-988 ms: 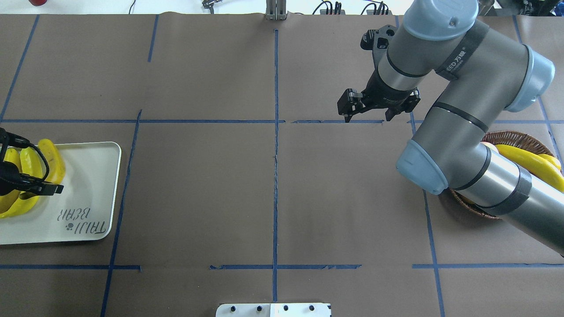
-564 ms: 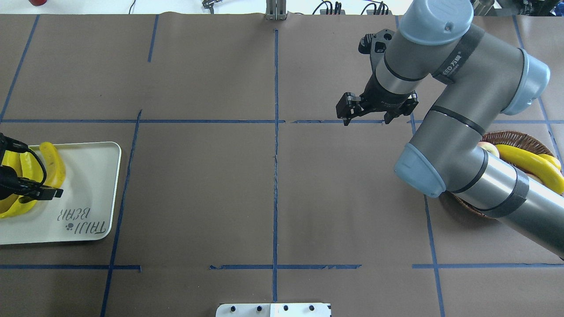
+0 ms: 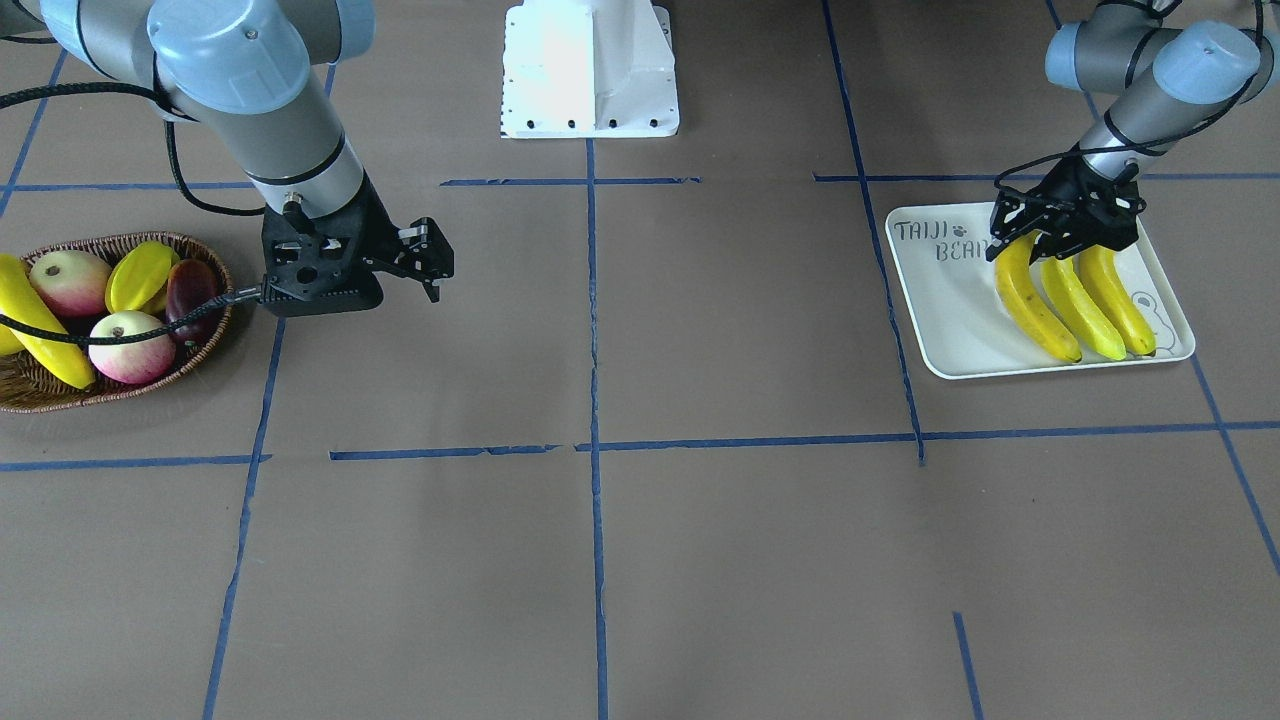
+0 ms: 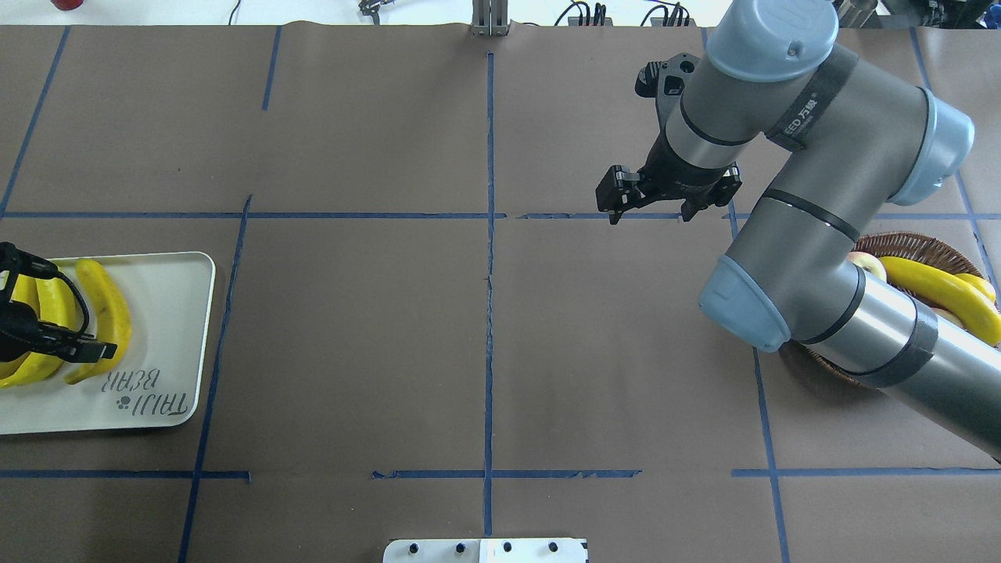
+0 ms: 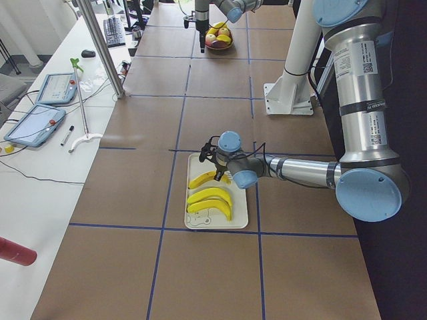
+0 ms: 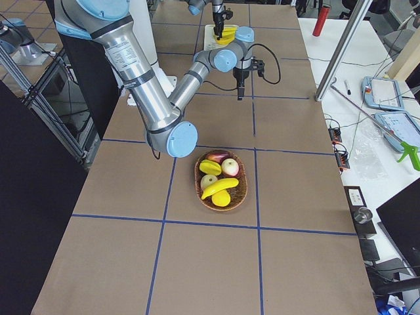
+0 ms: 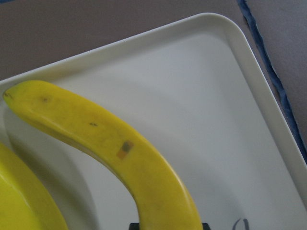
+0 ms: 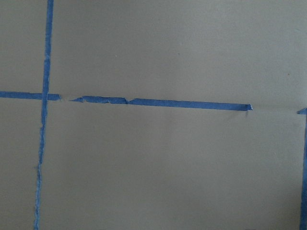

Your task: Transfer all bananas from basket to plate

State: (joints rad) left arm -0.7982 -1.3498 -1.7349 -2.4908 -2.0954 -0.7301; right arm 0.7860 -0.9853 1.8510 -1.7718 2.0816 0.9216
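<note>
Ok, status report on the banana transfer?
Right hand open, empty, above table. Left hand at plate, grip unclear. Three bananas plated, one banana in basket beside apples.

We see two blushed apples (image 3: 128,346), a yellow-green starfruit (image 3: 140,276), a dark purple fruit (image 3: 190,290), blue tape lines (image 3: 593,330) across the brown table (image 3: 760,560)

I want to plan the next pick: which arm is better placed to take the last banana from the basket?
The right arm. Its gripper is open, empty and hovers near the basket with the banana; the left gripper is far off, over the plate.
</note>
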